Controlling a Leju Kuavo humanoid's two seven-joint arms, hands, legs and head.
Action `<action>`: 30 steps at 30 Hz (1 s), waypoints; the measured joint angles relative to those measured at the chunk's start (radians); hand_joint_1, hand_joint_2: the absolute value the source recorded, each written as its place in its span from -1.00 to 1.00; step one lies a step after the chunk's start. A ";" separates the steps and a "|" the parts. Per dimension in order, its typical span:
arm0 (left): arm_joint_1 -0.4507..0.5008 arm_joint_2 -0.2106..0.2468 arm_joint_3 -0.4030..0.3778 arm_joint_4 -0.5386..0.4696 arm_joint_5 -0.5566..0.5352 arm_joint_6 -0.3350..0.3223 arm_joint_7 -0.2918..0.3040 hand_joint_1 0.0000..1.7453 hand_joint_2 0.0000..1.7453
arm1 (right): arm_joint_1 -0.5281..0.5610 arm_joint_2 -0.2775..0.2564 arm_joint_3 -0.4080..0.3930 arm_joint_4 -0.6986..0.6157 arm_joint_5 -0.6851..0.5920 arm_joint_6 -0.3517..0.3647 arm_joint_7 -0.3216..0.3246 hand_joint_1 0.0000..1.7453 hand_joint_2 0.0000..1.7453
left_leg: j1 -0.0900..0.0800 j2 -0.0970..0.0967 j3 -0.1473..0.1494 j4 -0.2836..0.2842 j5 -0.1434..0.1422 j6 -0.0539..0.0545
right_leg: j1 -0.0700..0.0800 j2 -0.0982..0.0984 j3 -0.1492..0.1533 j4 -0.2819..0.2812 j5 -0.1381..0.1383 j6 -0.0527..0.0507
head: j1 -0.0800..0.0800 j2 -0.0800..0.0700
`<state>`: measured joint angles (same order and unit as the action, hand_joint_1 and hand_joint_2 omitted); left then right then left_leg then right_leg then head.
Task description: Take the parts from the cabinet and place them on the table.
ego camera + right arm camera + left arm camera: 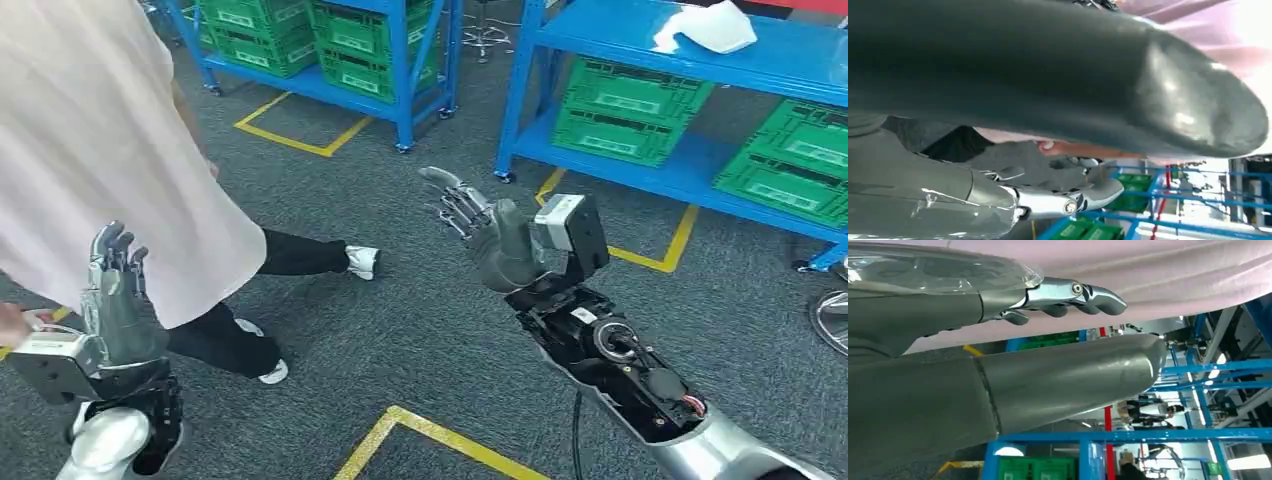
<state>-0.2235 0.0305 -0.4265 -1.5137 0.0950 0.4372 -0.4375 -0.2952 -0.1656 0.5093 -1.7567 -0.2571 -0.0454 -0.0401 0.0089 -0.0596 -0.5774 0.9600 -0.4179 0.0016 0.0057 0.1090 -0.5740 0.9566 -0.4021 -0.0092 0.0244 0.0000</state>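
Both hands empty, fingers apart: right hand (478, 222) is nearer the blue shelves (640, 60) ahead of it, left hand (115, 275) is beside a person (110, 150); no parts identifiable.

Person (110, 150) left; crates (630, 110) in shelves (690, 60) ahead

Head view: from high on the body, facing forward and down at grey carpet (420, 330) — both arms enter from below.
Left wrist view: close behind the thumb (1058, 380), turned.
Right wrist view: likewise close, turned.
Shared: blue shelving (690, 170) with green crates (630, 110).
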 joint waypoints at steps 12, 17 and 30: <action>-0.005 0.005 0.004 -0.006 0.006 -0.005 -0.002 -1.00 -1.00 | -0.044 0.002 0.017 0.046 -0.018 0.025 -0.040 -1.00 -1.00 | 0.002 0.115 0.018 -0.019 -0.001 0.013 | -0.028 -0.119 -0.079 0.169 -0.053 0.053 | 0.037 0.000; -0.006 0.005 0.013 -0.006 0.005 -0.018 -0.007 -1.00 -1.00 | -0.068 0.009 0.024 0.069 -0.025 0.033 -0.051 -1.00 -1.00 | -0.011 0.165 0.022 -0.014 -0.009 -0.009 | -0.008 -0.177 0.001 0.006 -0.016 0.027 | 0.037 0.000; -0.011 0.006 0.026 -0.003 0.003 -0.032 -0.011 -1.00 -1.00 | -0.070 0.016 0.027 0.086 -0.025 0.032 -0.055 -1.00 -1.00 | 0.002 -0.008 -0.013 -0.008 0.013 0.002 | 0.000 -0.006 0.004 0.000 -0.007 -0.001 | -0.002 0.000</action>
<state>-0.2348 0.0366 -0.4002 -1.5171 0.0977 0.4051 -0.4490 -0.3649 -0.1492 0.5364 -1.6705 -0.2819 -0.0137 -0.0954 0.0105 -0.0677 -0.5900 0.9524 -0.4046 0.0033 0.0054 0.1029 -0.5704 0.9563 -0.4094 -0.0106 0.0225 0.0000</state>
